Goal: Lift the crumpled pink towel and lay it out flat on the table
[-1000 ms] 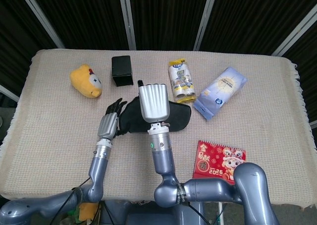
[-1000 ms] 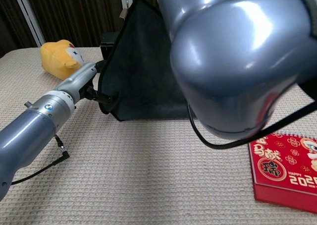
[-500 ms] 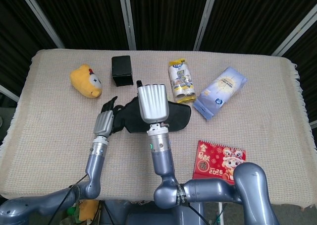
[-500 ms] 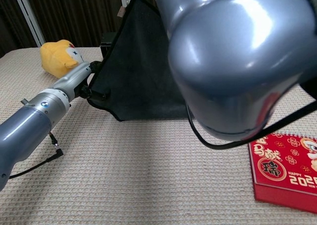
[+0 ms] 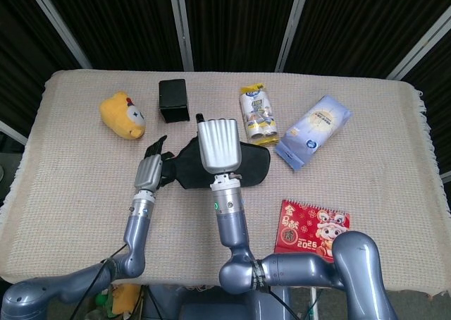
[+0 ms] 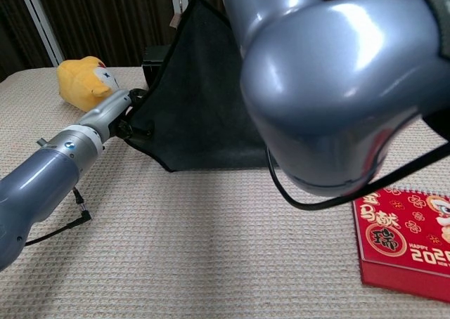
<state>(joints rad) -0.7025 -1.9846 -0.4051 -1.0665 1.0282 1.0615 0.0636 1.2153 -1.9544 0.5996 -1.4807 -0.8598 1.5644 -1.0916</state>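
With right hand gripping the dark towel aloft and left hand pinching its side edge, spread apart evenly, then lower flat onto table, lower hem touching down first.

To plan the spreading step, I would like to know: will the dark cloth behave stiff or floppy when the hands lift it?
Probably floppy: the dark cloth hangs as a limp sheet from above, its lower edge reaching the table. It is likely light, since the left hand holds its edge out sideways with only a small grip. It may sag wherever it is unsupported.
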